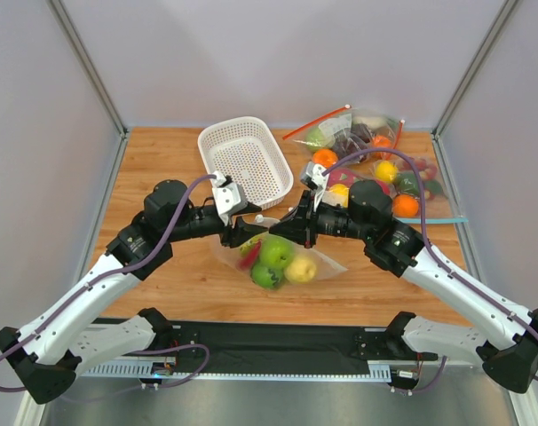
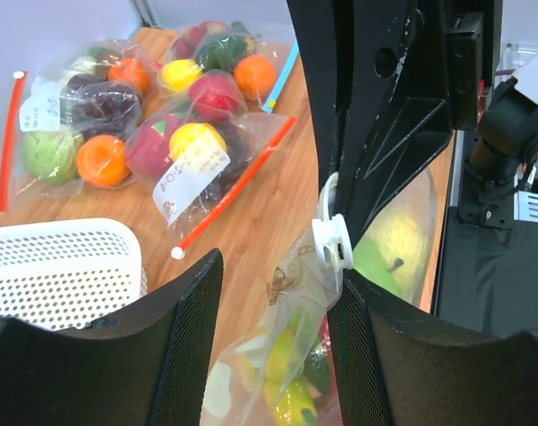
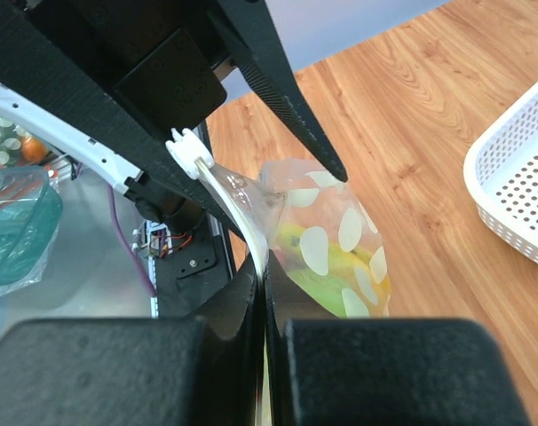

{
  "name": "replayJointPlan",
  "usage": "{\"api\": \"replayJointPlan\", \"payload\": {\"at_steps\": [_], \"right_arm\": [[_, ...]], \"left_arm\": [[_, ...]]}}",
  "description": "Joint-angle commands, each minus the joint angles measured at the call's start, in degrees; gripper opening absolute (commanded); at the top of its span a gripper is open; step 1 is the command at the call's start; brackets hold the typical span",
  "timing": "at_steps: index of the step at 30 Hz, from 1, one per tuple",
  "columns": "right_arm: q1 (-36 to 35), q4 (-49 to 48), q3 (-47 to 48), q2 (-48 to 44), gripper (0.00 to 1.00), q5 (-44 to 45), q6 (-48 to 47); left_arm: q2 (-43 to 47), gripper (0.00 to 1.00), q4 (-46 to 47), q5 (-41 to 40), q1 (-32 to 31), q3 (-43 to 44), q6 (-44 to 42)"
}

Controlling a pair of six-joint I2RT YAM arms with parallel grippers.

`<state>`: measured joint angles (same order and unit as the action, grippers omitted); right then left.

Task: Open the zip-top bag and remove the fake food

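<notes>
Both arms bend inward over the middle of the table [image 1: 171,293], where the dotted bag [image 1: 325,264] holding the fake food [image 1: 275,253] hangs just before the white basket [image 1: 247,160]; the right gripper [image 1: 293,232] pinches the bag's top edge, while the left gripper [image 1: 237,236] stands spread, the bag's top between its fingers.

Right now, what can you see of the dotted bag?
The bag is soft clear plastic with white dots, hanging over mid-table near the basket, with green apples, a yellow fruit and something red inside. A white slider sits on its top edge. The right tool is shut on that edge; the left tool, open, straddles the bag. Open or zipped, I cannot tell.
</notes>
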<state>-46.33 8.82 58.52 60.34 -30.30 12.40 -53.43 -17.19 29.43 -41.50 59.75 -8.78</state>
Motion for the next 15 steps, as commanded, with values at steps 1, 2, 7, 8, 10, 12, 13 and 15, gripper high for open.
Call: {"api": "replayJointPlan", "payload": {"at_steps": [1, 2, 7, 8, 10, 12, 13, 15], "right_arm": [[0.01, -4.69, 2.21, -0.75, 0.0, -4.14, 0.69], [0.01, -4.69, 2.12, -0.75, 0.0, -4.5, 0.69], [-0.08, -4.25, 1.86, -1.01, 0.0, -5.02, 0.52], [0.01, -3.9, 1.86, -1.01, 0.0, -5.11, 0.34], [0.01, -3.72, 1.77, -1.18, 0.0, -5.38, 0.17], [0.01, -2.93, 1.86, -1.27, 0.0, -5.38, -0.19], [0.01, -2.41, 1.95, -1.36, 0.0, -5.12, -0.45], [0.09, -1.0, 2.21, -1.45, 0.0, -4.85, -1.24]], "left_arm": [[0.69, 0.57, 4.44, 2.46, 0.1, -0.42, 1.48], [0.61, 0.56, 4.79, 3.08, 0.1, -0.51, 2.0], [0.78, 0.42, 5.42, 7.03, 0.19, -0.68, 2.71], [0.52, 0.35, 5.33, 7.65, 0.1, -0.68, 2.71], [-0.18, 0.25, 4.63, 10.71, 0.1, -0.33, 2.8], [-1.06, 0.12, 3.84, 13.01, 0.1, 0.63, 2.89], [-1.41, 0.08, 2.96, 15.28, 0.1, 1.07, 2.71], [-2.47, 0.0, 1.9, 16.97, 0.19, 2.04, 2.36]]}}
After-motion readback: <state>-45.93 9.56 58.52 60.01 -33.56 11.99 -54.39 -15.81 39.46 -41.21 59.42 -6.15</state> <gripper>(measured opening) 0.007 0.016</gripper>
